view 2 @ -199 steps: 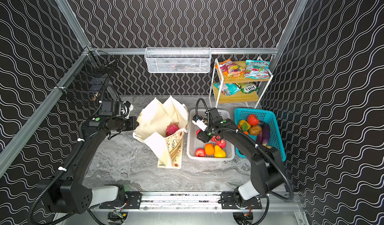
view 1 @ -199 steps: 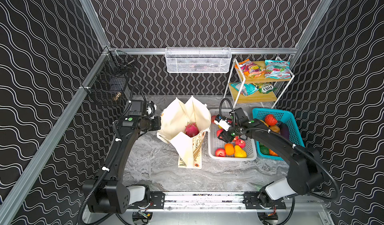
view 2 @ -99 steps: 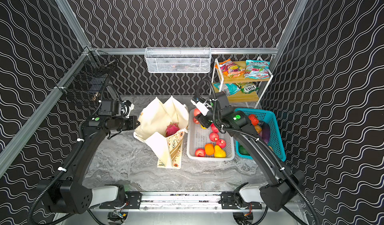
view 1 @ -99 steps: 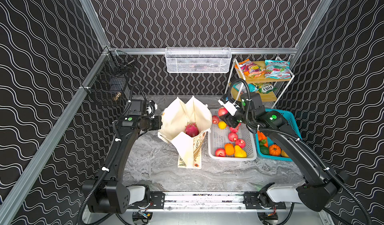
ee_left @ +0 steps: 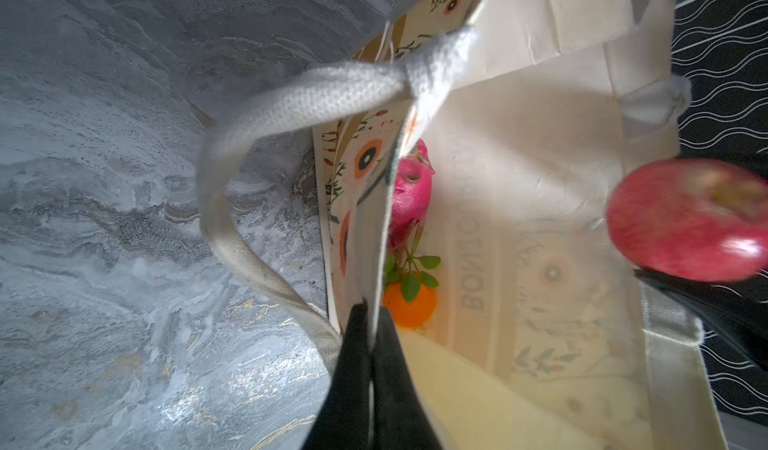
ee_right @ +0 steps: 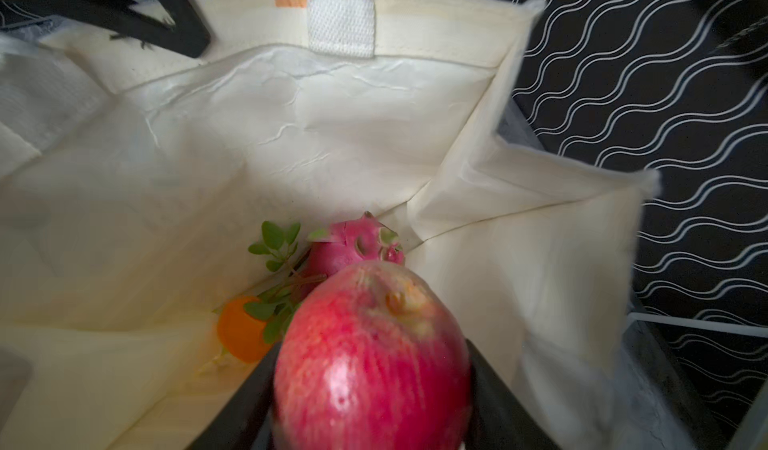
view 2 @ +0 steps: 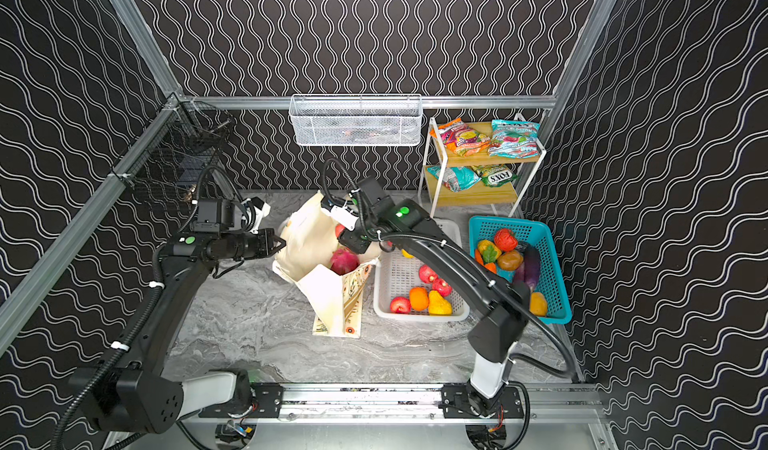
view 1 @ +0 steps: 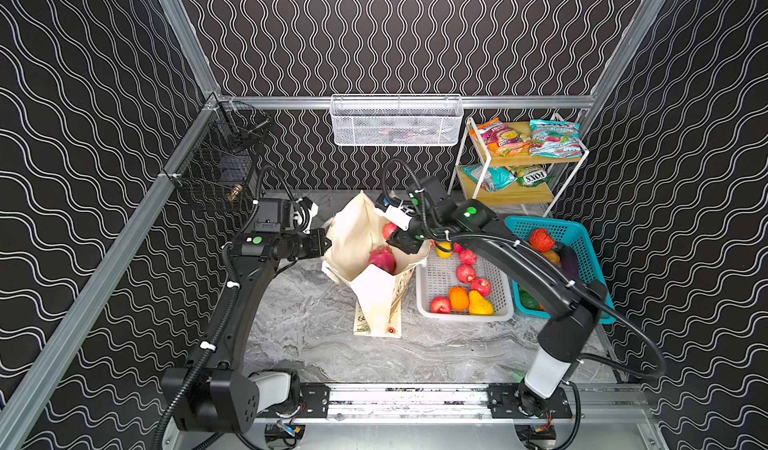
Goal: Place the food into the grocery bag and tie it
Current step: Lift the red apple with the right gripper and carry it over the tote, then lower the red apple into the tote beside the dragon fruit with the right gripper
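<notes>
Left hand (ee_left: 371,319) pinched shut on grocery bag (ee_left: 519,144) rim, propping mouth open. Right hand (ee_right: 374,369) clamps red apple (ee_right: 365,310) over bag mouth, above dragon fruit (ee_right: 353,244), orange (ee_right: 239,331) inside; drop likely next.

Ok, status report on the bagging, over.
Left gripper shut on grocery bag rim, holding it open. Right gripper shut on red fruit over bag mouth. Dragon fruit and orange inside. Drop path clear.
</notes>
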You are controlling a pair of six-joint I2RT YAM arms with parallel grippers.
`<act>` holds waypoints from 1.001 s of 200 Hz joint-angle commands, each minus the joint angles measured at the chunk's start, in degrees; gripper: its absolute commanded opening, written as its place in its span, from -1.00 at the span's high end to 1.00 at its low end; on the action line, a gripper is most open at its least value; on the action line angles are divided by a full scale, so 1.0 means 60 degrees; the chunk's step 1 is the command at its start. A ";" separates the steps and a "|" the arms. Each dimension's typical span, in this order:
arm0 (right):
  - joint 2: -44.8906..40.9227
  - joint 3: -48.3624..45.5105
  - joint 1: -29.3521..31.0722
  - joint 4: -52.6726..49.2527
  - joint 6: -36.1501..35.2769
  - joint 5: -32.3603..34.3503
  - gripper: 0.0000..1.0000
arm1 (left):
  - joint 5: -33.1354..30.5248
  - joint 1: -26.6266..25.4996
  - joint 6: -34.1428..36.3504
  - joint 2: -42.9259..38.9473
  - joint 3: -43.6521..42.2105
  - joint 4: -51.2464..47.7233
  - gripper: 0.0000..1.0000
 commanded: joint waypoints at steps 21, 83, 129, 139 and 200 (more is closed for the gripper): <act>0.1060 0.0534 0.0079 -0.0669 -0.0236 -0.0355 0.06 | 0.0407 0.0010 -0.0036 -0.0143 -0.0073 0.0690 1.00; 0.1644 0.0170 0.0194 -0.0921 -0.0701 -0.0812 0.05 | 0.0491 0.0013 -0.0085 -0.0081 -0.0279 0.0907 1.00; 0.2081 0.0237 0.0312 -0.1174 -0.1112 -0.1032 -0.01 | 0.0538 0.0006 -0.0122 -0.0022 -0.0337 0.1032 1.00; 0.2221 0.0287 0.0338 -0.1249 -0.1169 -0.1076 -0.02 | 0.0553 0.0012 -0.0126 -0.0020 -0.0334 0.1046 1.00; 0.2902 0.0266 0.0386 -0.1370 -0.1397 -0.1356 -0.07 | 0.0627 0.0006 -0.0126 -0.0023 -0.0366 0.1099 1.00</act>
